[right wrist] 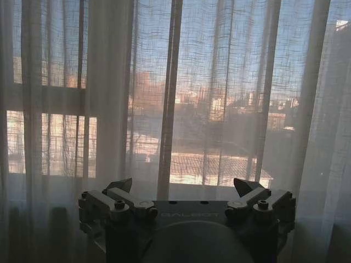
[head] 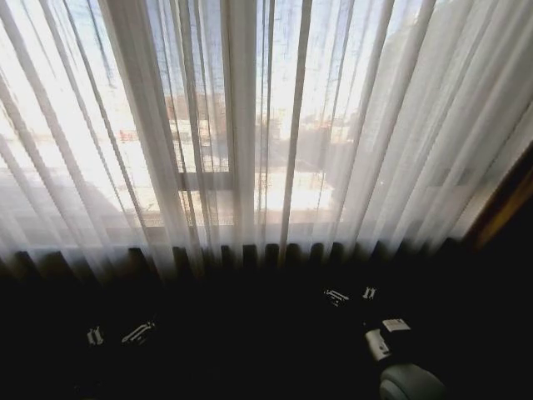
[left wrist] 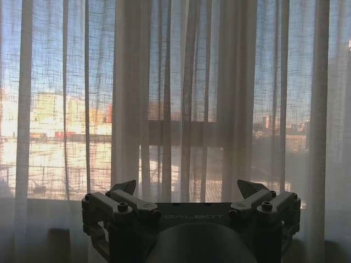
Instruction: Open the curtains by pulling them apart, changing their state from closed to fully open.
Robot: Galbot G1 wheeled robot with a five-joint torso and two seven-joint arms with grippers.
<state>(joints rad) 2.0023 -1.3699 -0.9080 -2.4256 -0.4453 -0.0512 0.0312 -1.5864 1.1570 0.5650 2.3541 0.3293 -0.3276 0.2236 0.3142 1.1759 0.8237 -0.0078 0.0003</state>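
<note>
**Curtains drawn across the window, both tools low and clear of the fabric**

While daylight pours through from outside, the curtains [head: 250,125] hang closed across the whole far side of the scene, sheer white panels in long vertical pleats that run from the left edge to the right edge of the head view. Their thickest bunch of folds sits near the middle, where the two panels meet in front of the window frame [head: 204,179], whose dark bars show faintly through the cloth. Beyond the fabric, buildings [left wrist: 49,112] appear as blurred shapes. The lower hem ends in a row of dark scallops above a deep shadow that covers the near part of the scene.

Down in that shadow, the left tool [head: 117,335] sits near and to the left, and the right tool [head: 351,294] sits near and to the right, a little farther forward. Both are below and nearer than the curtains, apart from the fabric.

From the left wrist view, the left tool [left wrist: 189,189] has its fingers [left wrist: 125,187] spread wide, with the pleated middle of the curtains [left wrist: 181,98] hanging beyond them. From the right wrist view, the right tool [right wrist: 184,186] likewise has its fingers [right wrist: 245,186] spread wide with nothing between them, and the curtains [right wrist: 219,82] hang beyond.
</note>
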